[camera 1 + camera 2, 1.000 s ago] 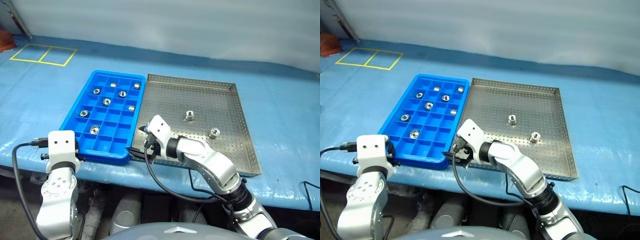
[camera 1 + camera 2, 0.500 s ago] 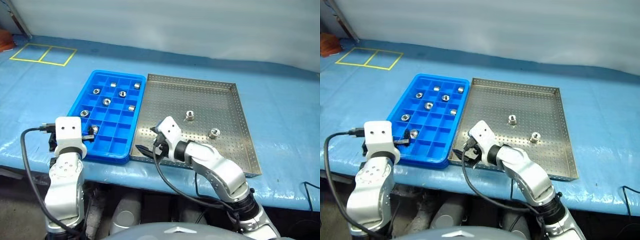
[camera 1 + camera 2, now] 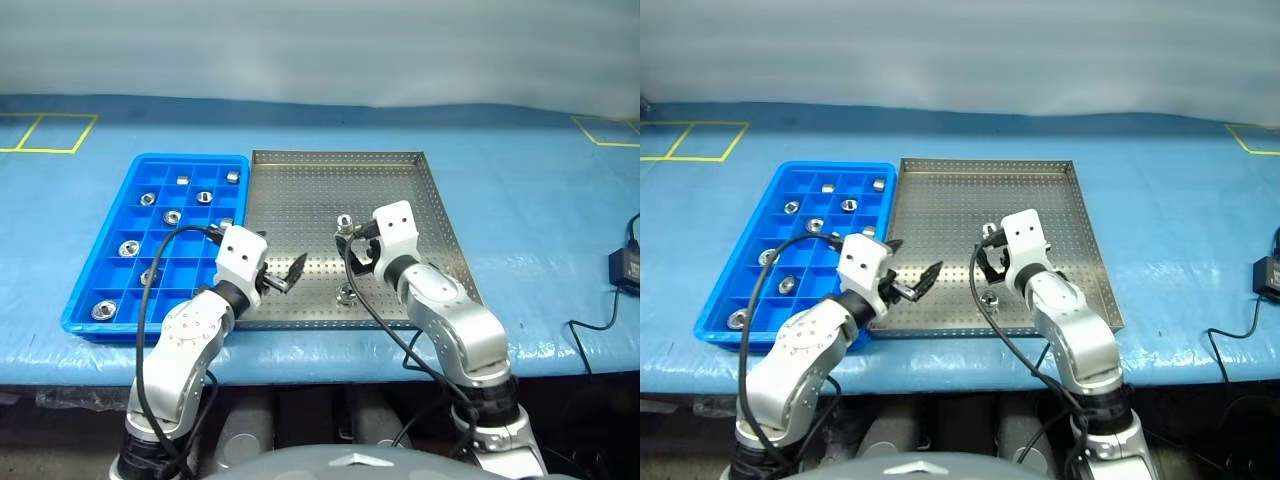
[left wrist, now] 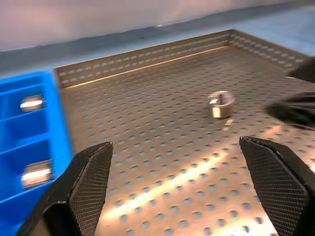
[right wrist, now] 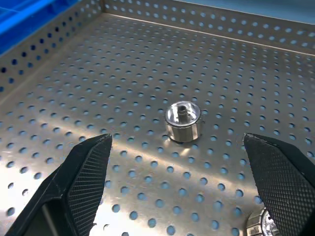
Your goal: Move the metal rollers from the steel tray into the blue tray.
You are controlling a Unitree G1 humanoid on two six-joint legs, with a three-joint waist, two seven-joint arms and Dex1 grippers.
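Steel tray is holding two rollers: one lying ahead of the right gripper, one near the front rim. Both grippers are gaping empty, the left gripper hovering nearby. Centre the right fingers around the roller before closing, then carry it to the blue tray.

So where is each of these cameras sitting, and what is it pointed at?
Head pair: look down over both arms at the grid-celled blue plastic tray and perforated grey steel tray.
Left wrist: along the open left gripper at a shiny metal roller.
Right wrist: along the open right gripper at that roller.
All share the steel tray.
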